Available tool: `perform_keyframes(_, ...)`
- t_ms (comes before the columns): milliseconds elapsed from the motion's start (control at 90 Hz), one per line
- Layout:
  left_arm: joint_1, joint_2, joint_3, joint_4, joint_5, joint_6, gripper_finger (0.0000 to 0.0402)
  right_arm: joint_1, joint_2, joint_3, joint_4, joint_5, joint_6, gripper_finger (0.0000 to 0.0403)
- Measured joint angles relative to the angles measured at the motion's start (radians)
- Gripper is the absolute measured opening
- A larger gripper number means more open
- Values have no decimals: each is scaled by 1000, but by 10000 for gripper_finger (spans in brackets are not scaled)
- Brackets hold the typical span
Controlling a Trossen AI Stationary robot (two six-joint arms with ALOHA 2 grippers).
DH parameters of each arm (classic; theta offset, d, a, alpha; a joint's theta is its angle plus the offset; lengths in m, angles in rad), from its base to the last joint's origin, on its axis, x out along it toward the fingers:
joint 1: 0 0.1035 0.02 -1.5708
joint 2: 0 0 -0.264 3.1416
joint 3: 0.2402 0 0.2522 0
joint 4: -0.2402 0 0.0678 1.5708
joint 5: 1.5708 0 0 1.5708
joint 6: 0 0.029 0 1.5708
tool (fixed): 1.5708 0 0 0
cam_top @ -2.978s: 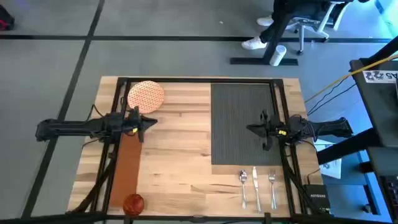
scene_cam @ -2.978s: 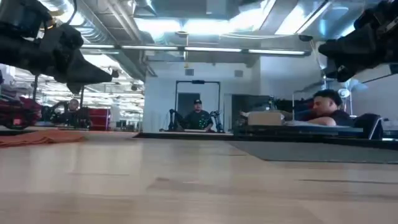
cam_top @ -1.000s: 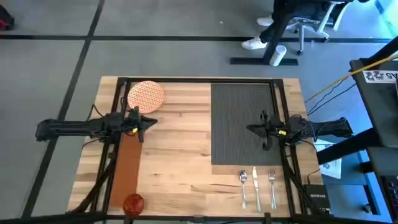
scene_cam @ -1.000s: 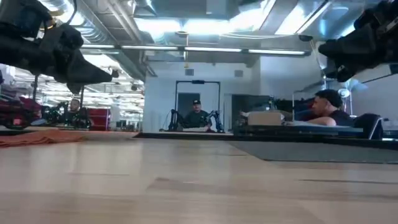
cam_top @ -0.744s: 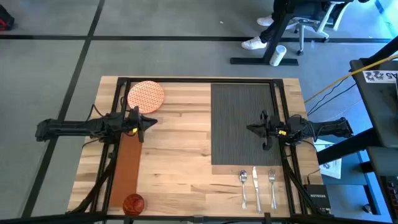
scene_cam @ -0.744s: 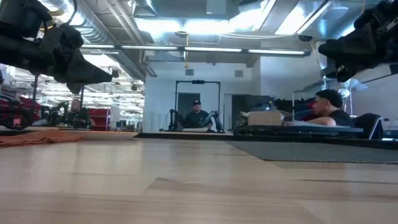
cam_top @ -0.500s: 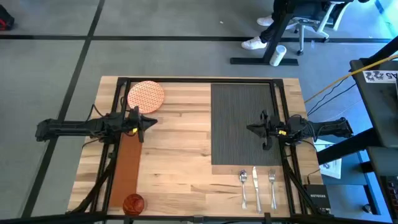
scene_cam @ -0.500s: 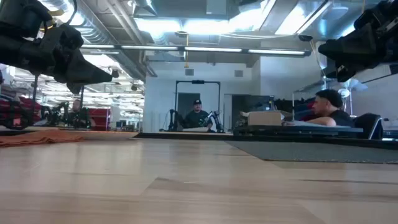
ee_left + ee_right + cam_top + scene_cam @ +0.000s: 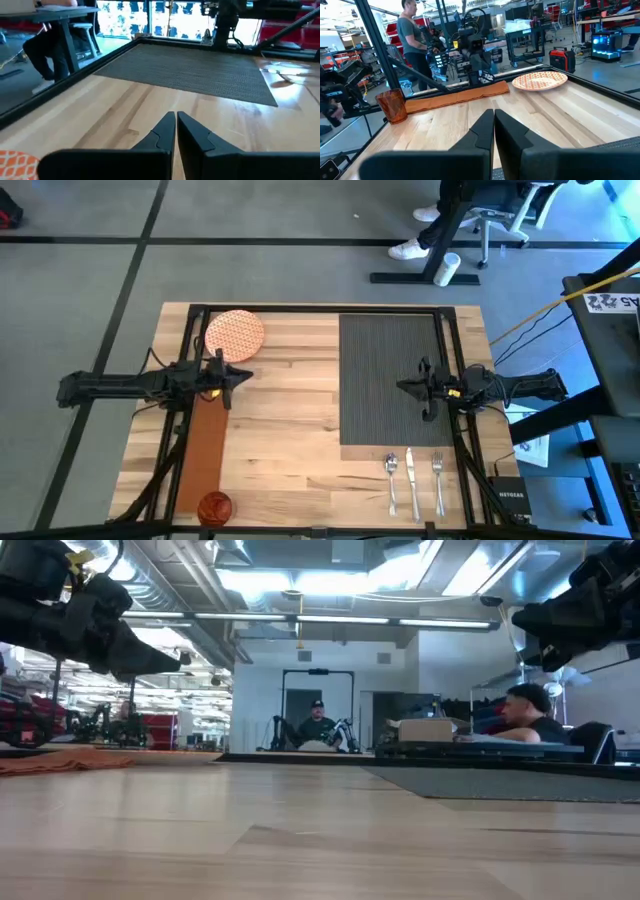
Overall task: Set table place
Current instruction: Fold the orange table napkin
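Note:
A dark grey ribbed placemat lies flat on the right half of the light-wood table. The orange-patterned plate sits at the far left. The brown napkin lies along the left side, with the small orange cup at its near end. The spoon, knife and fork lie side by side near the front right. My left gripper hovers shut, just near of the plate. My right gripper hovers shut over the placemat's right part.
Black metal rails run along the table's edges. Bare wood lies between the napkin and the placemat. Beyond the table, people sit or stand in the room, and a person's legs and a chair show at the far side.

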Motion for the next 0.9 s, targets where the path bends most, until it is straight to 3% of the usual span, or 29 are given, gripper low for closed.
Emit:
perform_keyframes(78,2,0,0,0,-5,-184,0,0,0,0,0,0,0,0)
perform_keyframes(178,18,0,0,2,-22,-248,0,0,0,0,0,0,0,0)
perform_keyframes(411,41,0,0,9,-23,-216,0,0,0,0,0,0,0,0)
perform_keyframes(678,52,0,0,199,-22,-137,0,0,0,0,0,0,0,0)
perform_keyframes(900,53,41,36,193,-20,-18,0,0,0,0,0,0,0,0)
